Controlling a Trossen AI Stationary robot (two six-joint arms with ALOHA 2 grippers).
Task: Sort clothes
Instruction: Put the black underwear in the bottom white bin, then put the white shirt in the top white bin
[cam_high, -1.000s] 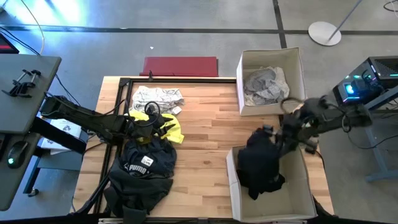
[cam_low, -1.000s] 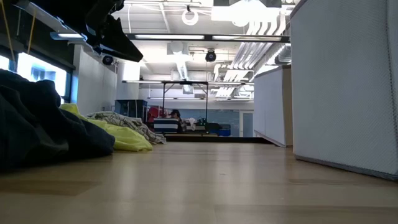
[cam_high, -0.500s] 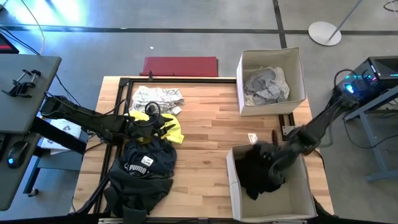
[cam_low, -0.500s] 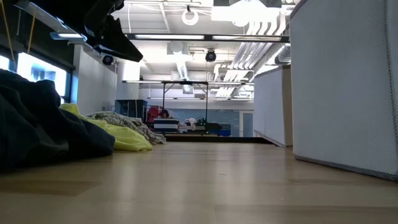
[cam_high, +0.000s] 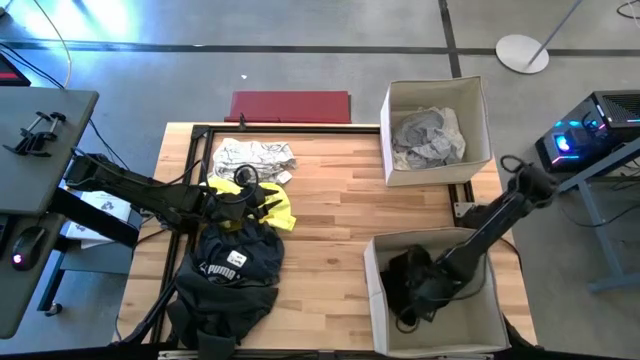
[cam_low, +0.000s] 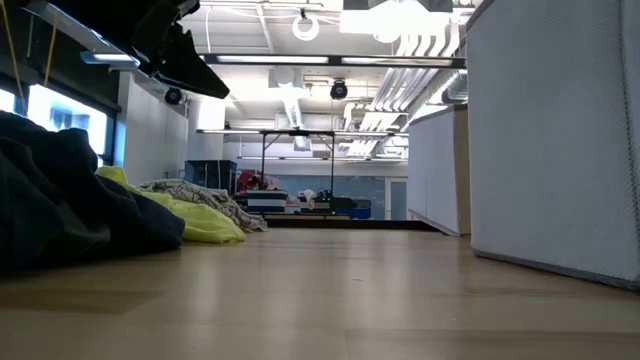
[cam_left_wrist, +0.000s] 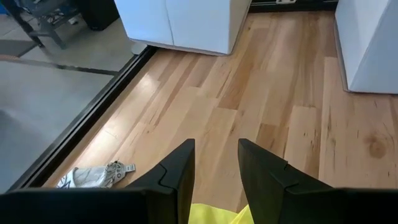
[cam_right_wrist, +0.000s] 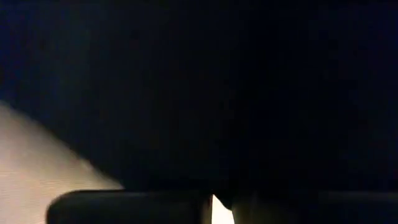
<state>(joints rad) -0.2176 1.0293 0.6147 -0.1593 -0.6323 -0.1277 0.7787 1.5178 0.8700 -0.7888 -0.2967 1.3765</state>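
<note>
My right gripper (cam_high: 425, 292) is down inside the near white box (cam_high: 478, 318), shut on a black garment (cam_high: 403, 280) that lies in that box. Black cloth fills the right wrist view (cam_right_wrist: 217, 93). My left gripper (cam_left_wrist: 214, 152) is open and empty, hovering over the neon yellow garment (cam_high: 281, 211). A black garment with a white Puma logo (cam_high: 232, 265) lies on the table near the front left. A patterned grey-white garment (cam_high: 252, 155) lies at the far left. Grey garments (cam_high: 425, 138) lie in the far box (cam_high: 476, 100). My right gripper reaches slanting down into the near box from the table's right side and is on the black garment (cam_high: 412, 285). The cloth itself hides the place of contact, so which part it has cannot be told. The garment rests bunched in the box's left half.
A red mat (cam_high: 290, 105) lies beyond the table's far edge. A black frame (cam_high: 195, 180) runs along the table's left and far sides. In the low view the box wall (cam_low: 560, 140) stands at the right and the garment heap (cam_low: 60, 200) at the left, with bare wood between them.
My right gripper has gone toward the table's near edge and down into the near box with the black garment. The garment hung above the box's far rim before and now lies bunched inside the box.
</note>
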